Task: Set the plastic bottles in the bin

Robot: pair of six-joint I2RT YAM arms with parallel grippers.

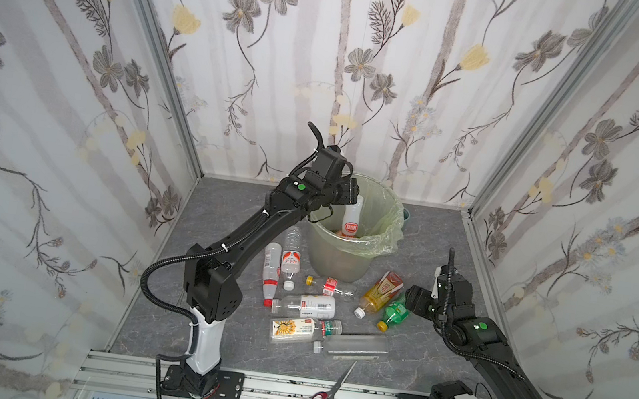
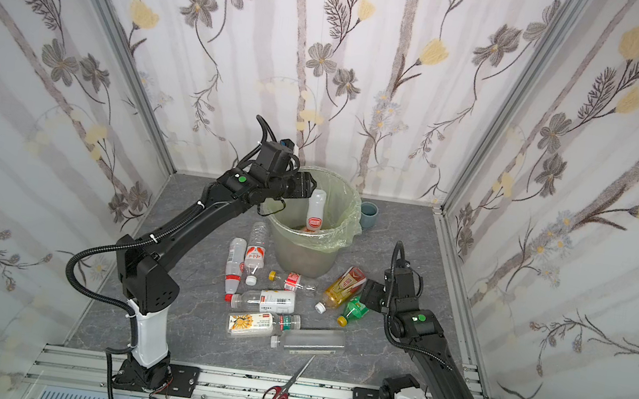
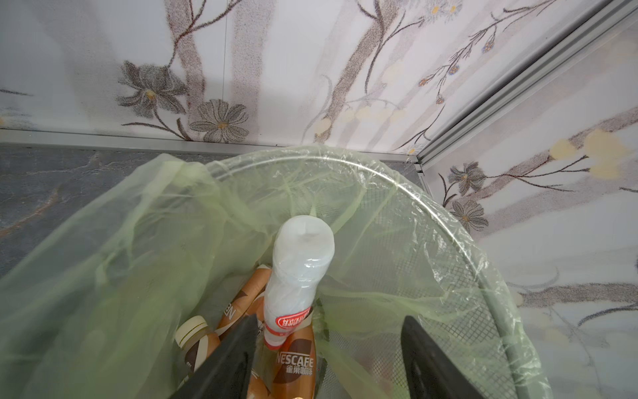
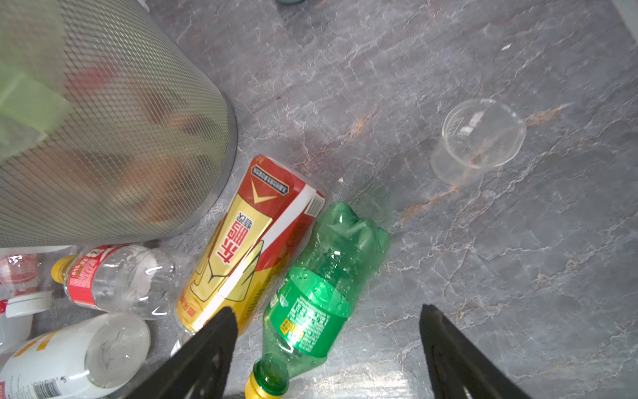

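Observation:
The bin (image 1: 335, 257) (image 2: 302, 253), lined with a pale green bag, stands at the back middle. My left gripper (image 1: 345, 195) (image 3: 331, 345) hangs over its rim, open. A clear bottle with a red label (image 3: 300, 276) (image 1: 352, 217) stands bottom-up inside, free of the jaws, on brown coffee bottles (image 3: 297, 362). Several plastic bottles lie in front of the bin, among them an amber one (image 4: 248, 248) (image 1: 378, 294) and a green one (image 4: 317, 283) (image 1: 395, 313). My right gripper (image 4: 326, 311) (image 1: 411, 298) is open just above the green bottle.
Red-handled scissors (image 1: 327, 394) lie at the front edge. A blue-grey cup (image 2: 368, 214) stands just right of the bin, near the back wall. A clear plastic cup (image 4: 478, 138) rests on the floor to the right of the bottles. Papered walls close in three sides.

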